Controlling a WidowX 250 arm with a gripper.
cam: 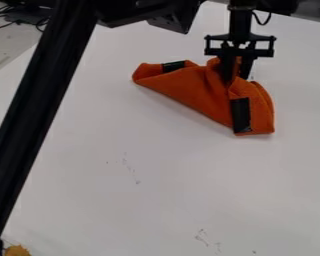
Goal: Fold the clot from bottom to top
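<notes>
The gripper [237,74] hangs down at the upper right, its fingers closed on a bunched part of the orange cloth [196,91]. Orange fabric shows between the two fingers and rises around them. From there the cloth stretches left to a narrow end and down to the right to a wider end, folded and creased. One black patch [173,66] lies near its upper left edge, and a larger black patch [240,114] is on the lower right part. The fingertips are partly hidden in the folds.
A white table [149,190] with a few faint marks lies under the cloth. A long black bar [39,115] crosses the left side at a slant. Cables [16,21] are at the top left, and a small yellowish object [16,250] is at the bottom left corner.
</notes>
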